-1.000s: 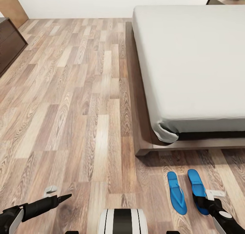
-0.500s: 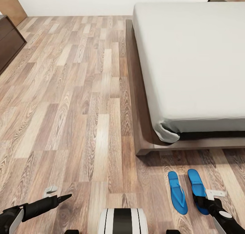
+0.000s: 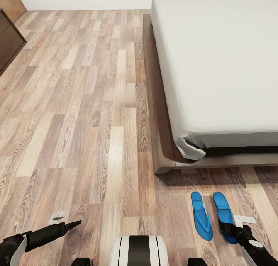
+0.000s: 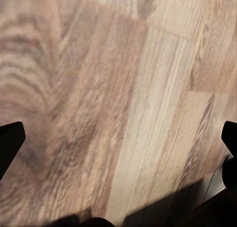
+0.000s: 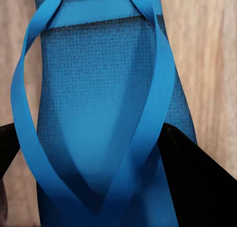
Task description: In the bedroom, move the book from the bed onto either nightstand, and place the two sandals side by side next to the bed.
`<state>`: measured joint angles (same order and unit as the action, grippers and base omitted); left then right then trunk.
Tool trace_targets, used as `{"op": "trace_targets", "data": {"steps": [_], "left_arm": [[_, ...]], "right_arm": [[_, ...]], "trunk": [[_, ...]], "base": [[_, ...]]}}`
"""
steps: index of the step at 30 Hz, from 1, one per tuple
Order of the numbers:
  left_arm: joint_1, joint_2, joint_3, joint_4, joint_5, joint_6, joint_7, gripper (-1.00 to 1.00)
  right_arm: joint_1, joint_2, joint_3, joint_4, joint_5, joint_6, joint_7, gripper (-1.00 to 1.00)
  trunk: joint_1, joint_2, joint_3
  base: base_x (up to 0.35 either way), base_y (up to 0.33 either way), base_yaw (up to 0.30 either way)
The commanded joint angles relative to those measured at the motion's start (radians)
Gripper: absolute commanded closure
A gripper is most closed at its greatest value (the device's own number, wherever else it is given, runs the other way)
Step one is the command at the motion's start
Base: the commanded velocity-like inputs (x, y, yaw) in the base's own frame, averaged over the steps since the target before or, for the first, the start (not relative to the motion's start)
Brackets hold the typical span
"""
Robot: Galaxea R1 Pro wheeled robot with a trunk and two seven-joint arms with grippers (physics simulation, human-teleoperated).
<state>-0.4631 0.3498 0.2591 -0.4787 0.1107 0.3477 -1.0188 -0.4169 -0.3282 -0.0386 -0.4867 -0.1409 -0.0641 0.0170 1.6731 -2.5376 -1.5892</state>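
Sandals lay on the wood-plank floor (image 3: 96, 123) just past the foot of the bed (image 3: 216, 65): two bright blue flip-flops side by side, near each other without touching, heels toward the bed frame; the left sandal (image 3: 201, 216) lay free, the right sandal (image 3: 223, 212) had its near end under the right gripper (image 3: 231, 231). From the head view that gripper sat low on the sandal, yet its fingers were hidden by its own body; the right wrist view gave what the head could not, the blue sole (image 5: 98, 113) close up with its V of straps, one dark finger (image 5: 197, 177) just beside one edge of the sole and another barely showing at the opposite edge; the jaws stood apart on either side of it, and whether they pressed the sandal I could not tell. The left gripper (image 3: 71, 224) hung over bare planks, well apart from both sandals, its fingers looking drawn to a point from above; the left wrist view showed the finger tips (image 4: 10, 143) at opposite edges, spread wide over plain floor. The pale mattress lay bare; a dark cabinet (image 3: 9, 42) stood at the far left.
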Motion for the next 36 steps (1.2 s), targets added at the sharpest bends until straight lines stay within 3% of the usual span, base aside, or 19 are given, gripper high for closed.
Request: {"op": "trace_targets", "data": {"steps": [1, 3, 7, 11, 17, 36], "left_arm": [[0.0, 0.0, 0.002, 0.0, 0.004, 0.01, -0.003, -1.0], [0.0, 0.0, 0.002, 0.0, 0.004, 0.01, -0.003, -1.0], [-0.001, 0.0, 0.002, 0.0, 0.004, 0.01, -0.003, -1.0], [0.0, 0.0, 0.002, 0.0, 0.004, 0.01, -0.003, -1.0], [-0.001, 0.0, 0.002, 0.0, 0.004, 0.01, -0.003, -1.0], [-0.001, 0.0, 0.002, 0.0, 0.004, 0.01, -0.004, -1.0]], "right_arm": [[0.0, 0.0, 0.0, 0.0, -0.011, -0.003, 0.001, 1.0], [0.0, 0.0, 0.0, 0.001, -0.012, -0.01, 0.001, 1.0], [0.0, 0.0, 0.0, 0.006, -0.015, -0.125, 0.001, 1.0], [0.0, 0.0, 0.001, 0.007, -0.015, -0.174, 0.001, 1.0], [0.0, 0.0, 0.001, 0.007, -0.016, -0.179, 0.002, 1.0], [0.0, 0.0, 0.001, 0.007, -0.016, -0.18, 0.002, 1.0]], "trunk": [[0.0, 0.0, -0.001], [0.0, 0.0, -0.001], [0.0, 0.0, -0.001], [0.0, 0.0, -0.001], [0.0, 0.0, -0.001], [0.008, -0.004, -0.07]], "base": [[0.0, 0.0, 0.0], [0.0, 0.0, 0.0], [0.0, 0.0, 0.0], [0.0, 0.0, 0.0], [0.0, 0.0, 0.0], [0.0, 0.0, 0.0]]}}
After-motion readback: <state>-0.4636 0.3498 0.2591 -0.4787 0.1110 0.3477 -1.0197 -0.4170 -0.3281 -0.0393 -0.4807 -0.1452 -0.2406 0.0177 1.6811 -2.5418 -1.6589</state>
